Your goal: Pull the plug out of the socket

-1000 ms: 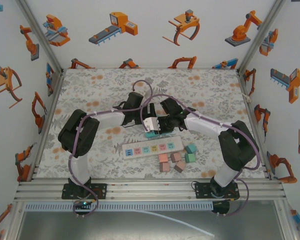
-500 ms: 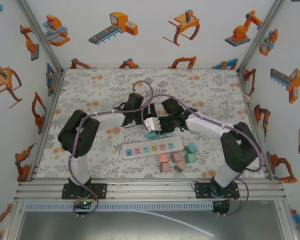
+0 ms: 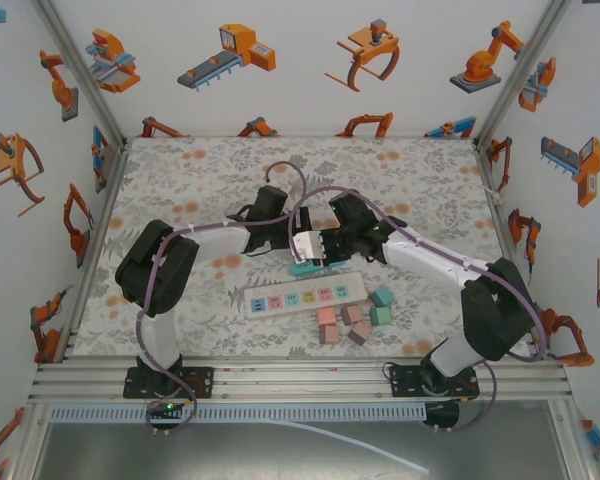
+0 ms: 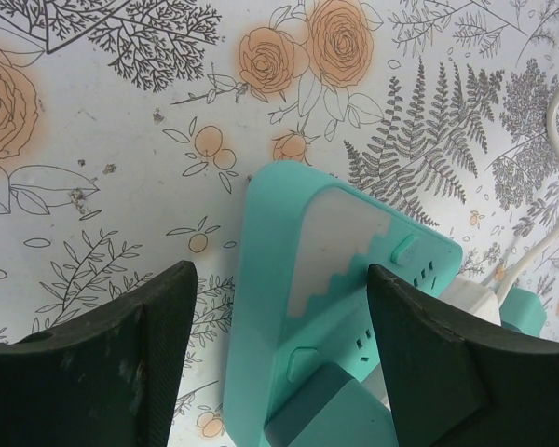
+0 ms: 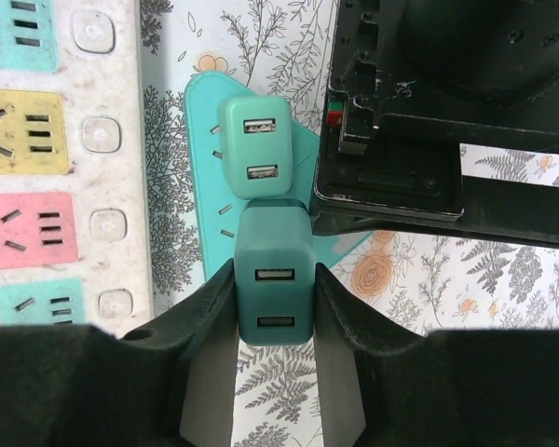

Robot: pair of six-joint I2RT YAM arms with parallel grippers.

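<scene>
So the right gripper [image 5: 275,312] is clamped on the dark teal plug [image 5: 274,279], which is lifted off the teal socket [image 4: 307,261] mid table [image 3: 180,180], well off every edge. Left gripper [image 4: 279,307] straddles the socket, fingers spread, not squeezing it.

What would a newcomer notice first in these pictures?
Mid-table sits a teal socket, where the right gripper is shut on a dark teal plug, with a paler plug just beyond it. The left gripper hangs open astride the socket. Nearer the bases lies a white strip with coloured outlets, and blocks beside it.
</scene>
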